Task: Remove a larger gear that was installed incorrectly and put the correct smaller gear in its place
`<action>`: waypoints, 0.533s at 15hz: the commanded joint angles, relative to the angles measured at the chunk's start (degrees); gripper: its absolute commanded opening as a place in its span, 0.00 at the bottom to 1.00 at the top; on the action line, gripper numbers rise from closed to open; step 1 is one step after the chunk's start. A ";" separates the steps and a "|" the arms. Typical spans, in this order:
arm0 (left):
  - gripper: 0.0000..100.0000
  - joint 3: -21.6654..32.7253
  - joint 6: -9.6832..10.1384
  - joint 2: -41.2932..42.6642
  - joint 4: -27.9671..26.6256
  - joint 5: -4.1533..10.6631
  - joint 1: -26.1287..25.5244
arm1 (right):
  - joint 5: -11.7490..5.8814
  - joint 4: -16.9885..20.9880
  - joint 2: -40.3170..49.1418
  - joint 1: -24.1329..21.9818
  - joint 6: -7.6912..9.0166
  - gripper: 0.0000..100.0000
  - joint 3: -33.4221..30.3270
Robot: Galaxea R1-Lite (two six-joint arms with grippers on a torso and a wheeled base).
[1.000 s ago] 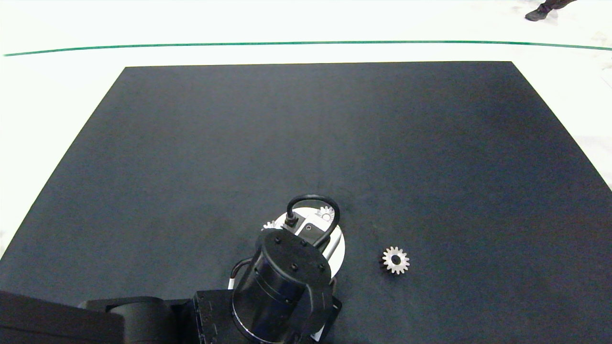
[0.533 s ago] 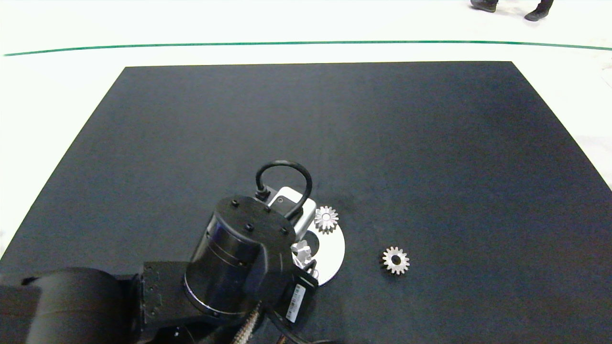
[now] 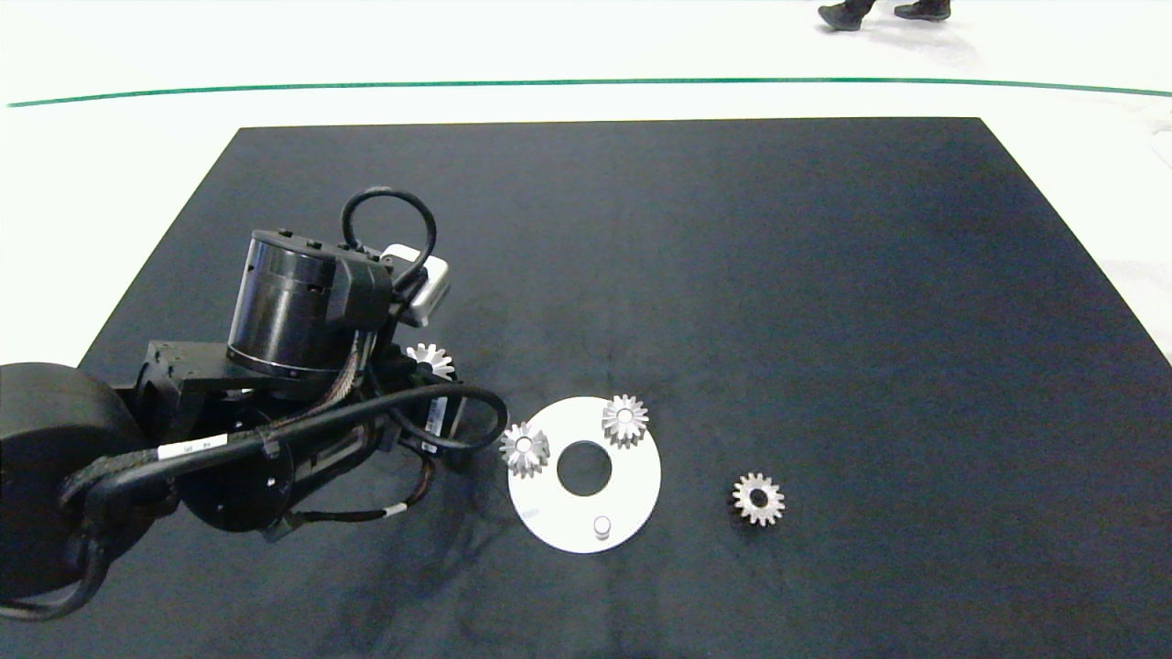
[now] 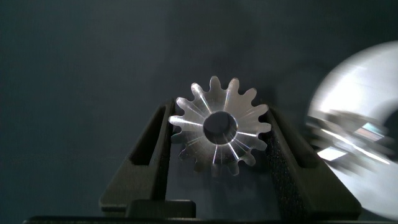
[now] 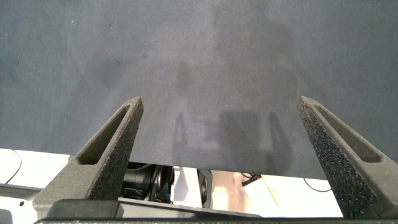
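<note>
The larger gear (image 4: 219,128) is clamped between the two fingers of the left gripper (image 4: 219,134), its teeth pressed against both pads and its dark centre hole facing the wrist camera. In the head view this gear (image 3: 429,360) shows at the end of the left arm, above the black mat (image 3: 732,275) and to the left of the white disc (image 3: 632,476). The white disc lies flat on the mat and carries two small gears, one at its left edge (image 3: 524,448) and one at its upper edge (image 3: 624,420), plus one bare peg (image 3: 602,525) near its lower edge. The smaller gear (image 3: 757,498) lies flat on the mat, to the right of the disc and apart from it. The right gripper (image 5: 227,137) is outside the head view; its wrist camera shows its fingers spread wide with nothing between them, above the near edge of the mat. A person's shoes (image 3: 884,11) show beyond the table.
</note>
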State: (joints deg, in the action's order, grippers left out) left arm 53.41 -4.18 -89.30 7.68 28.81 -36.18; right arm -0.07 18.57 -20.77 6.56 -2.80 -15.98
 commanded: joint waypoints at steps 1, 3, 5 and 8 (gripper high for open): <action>0.31 1.09 -0.39 -2.81 -0.03 0.20 3.31 | -0.01 0.15 -0.06 0.03 -0.01 1.00 -0.01; 0.31 1.17 -0.39 -3.87 -0.30 -0.15 3.84 | -0.01 0.07 -0.06 0.03 -0.01 1.00 -0.01; 0.31 1.96 -0.39 -4.83 -0.47 -0.15 4.89 | -0.01 0.07 0.03 0.03 -0.01 1.00 -0.01; 0.31 1.88 -0.39 -5.36 -0.56 -0.24 5.24 | -0.01 0.15 0.12 0.03 -0.01 1.00 -0.01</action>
State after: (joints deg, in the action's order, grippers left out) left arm 55.37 -4.55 -94.12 7.05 28.42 -30.95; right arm -0.10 18.58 -20.72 6.56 -2.78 -16.01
